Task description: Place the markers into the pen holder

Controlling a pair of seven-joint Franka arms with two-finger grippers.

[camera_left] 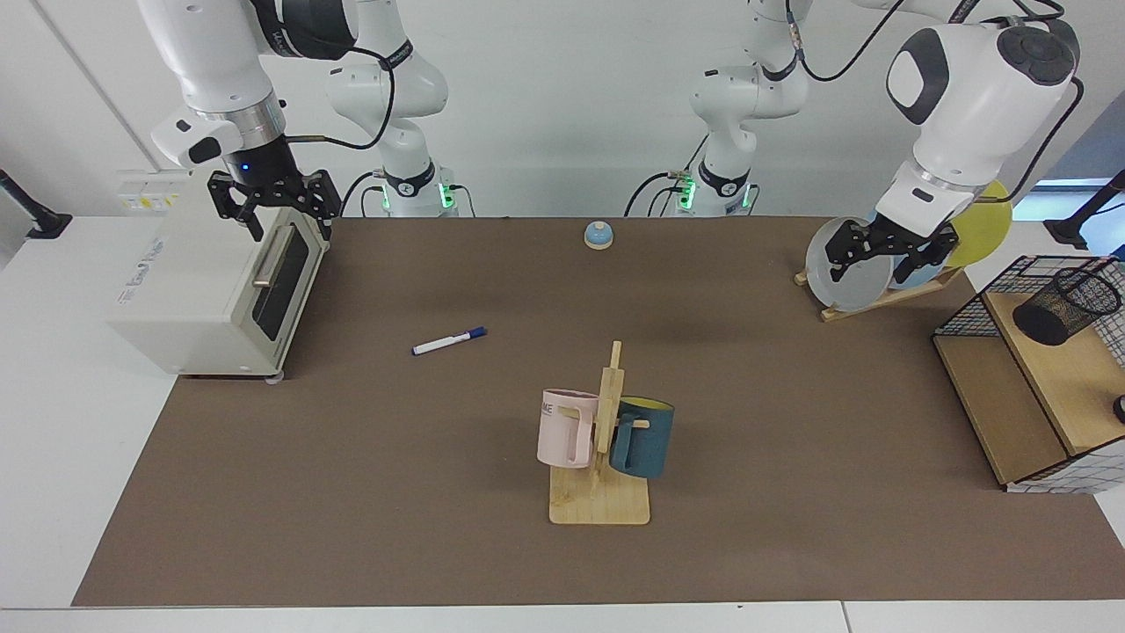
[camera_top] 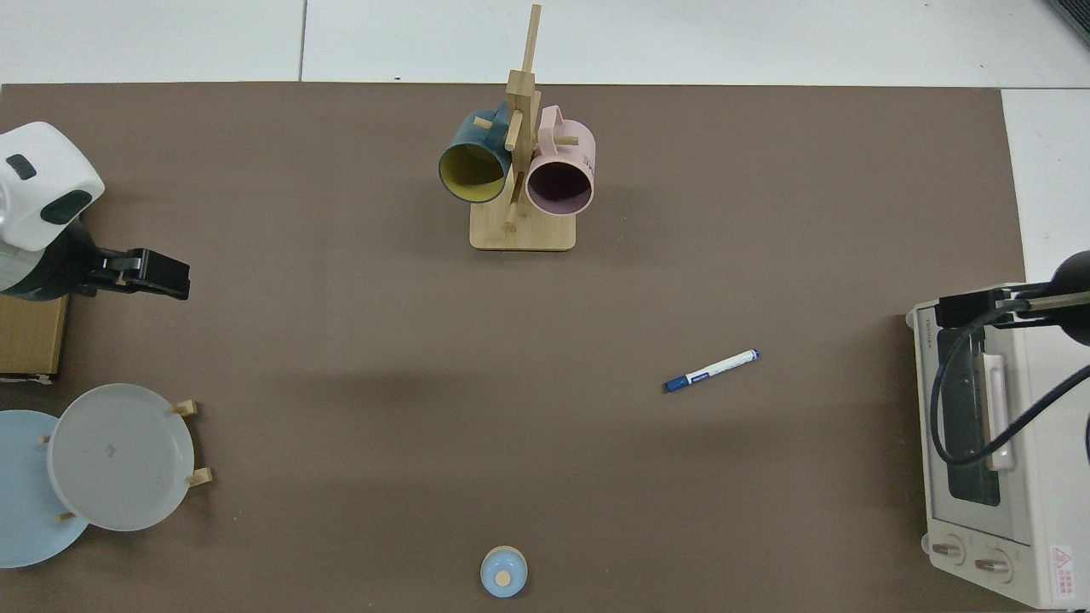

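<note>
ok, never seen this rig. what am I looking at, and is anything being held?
Two robot arms at a table with a brown mat. One picture faces them from across the table; the other looks straight down. The right gripper hangs over a toaster oven, the left gripper in front of a plate rack. Both have open fingers and hold nothing. On the mat lie a marker, a mug stand with two mugs and a small bell. The pen holder stands upright in a wire basket at the edge.
</note>
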